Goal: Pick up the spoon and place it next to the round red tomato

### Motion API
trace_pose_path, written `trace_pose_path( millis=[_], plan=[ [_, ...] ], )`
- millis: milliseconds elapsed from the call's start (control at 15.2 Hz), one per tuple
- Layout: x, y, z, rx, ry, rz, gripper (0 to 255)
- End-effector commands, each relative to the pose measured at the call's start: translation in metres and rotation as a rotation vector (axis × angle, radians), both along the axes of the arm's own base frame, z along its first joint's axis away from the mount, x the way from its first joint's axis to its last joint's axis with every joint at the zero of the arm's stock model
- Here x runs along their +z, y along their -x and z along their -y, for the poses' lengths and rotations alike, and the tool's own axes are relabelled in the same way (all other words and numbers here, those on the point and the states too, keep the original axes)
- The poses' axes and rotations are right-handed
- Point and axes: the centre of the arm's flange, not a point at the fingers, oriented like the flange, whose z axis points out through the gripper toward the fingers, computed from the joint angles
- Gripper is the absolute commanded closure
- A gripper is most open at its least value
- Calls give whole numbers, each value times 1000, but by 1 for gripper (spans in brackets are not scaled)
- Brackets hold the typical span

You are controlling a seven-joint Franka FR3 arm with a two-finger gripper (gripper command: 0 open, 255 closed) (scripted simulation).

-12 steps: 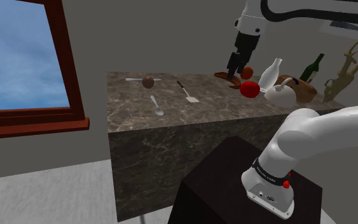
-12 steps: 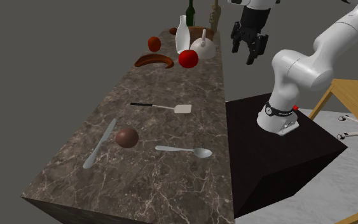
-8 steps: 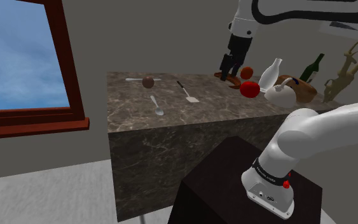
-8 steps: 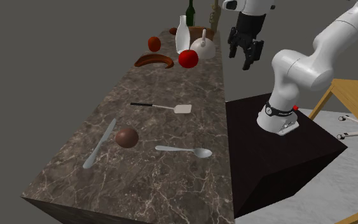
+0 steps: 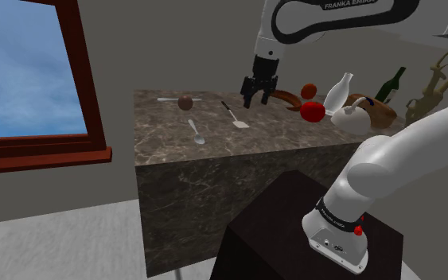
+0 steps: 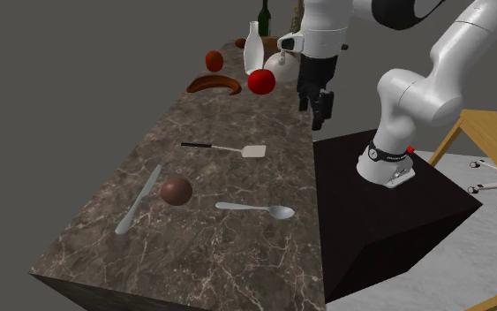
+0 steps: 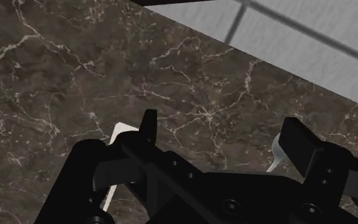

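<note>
Marble, dark and veined, is what I see under the pincer (image 7: 222,130) now. Within the last second the arm has swung away from the tomato (image 5: 313,110) end and come along the surface (image 5: 158,131) to hang over the spatula (image 5: 236,116). Its fingers stand spread, with nothing between them. I read this as the approach leg toward the spoon (image 5: 196,131). The spoon lies flat and untouched farther along, past the spatula, with a brown ball (image 5: 185,102) and a knife (image 5: 170,99) behind it in the shoulder view. Nothing is picked up yet, so nearly all of the task is ahead.

Room looks fair. The spoon sits apart from its neighbours but near the surface's long edge on the stand side. I would come down from above rather than sweep in sideways and risk nudging it off. By the tomato, a white bottle (image 5: 338,90) and a white pot (image 5: 349,118) crowd one side. The bare marble between tomato and spatula looks to me the safe place to set down.
</note>
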Motion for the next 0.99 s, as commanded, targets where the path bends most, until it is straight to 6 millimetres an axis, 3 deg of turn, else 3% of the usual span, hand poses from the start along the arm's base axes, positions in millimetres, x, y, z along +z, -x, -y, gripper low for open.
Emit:
trace_pose_path(
  millis=[0, 924],
  plan=[
    [-15, -19, -12, -36, -19, -5, 0],
    [-110, -167, -53, -275, -146, -42, 0]
  ],
)
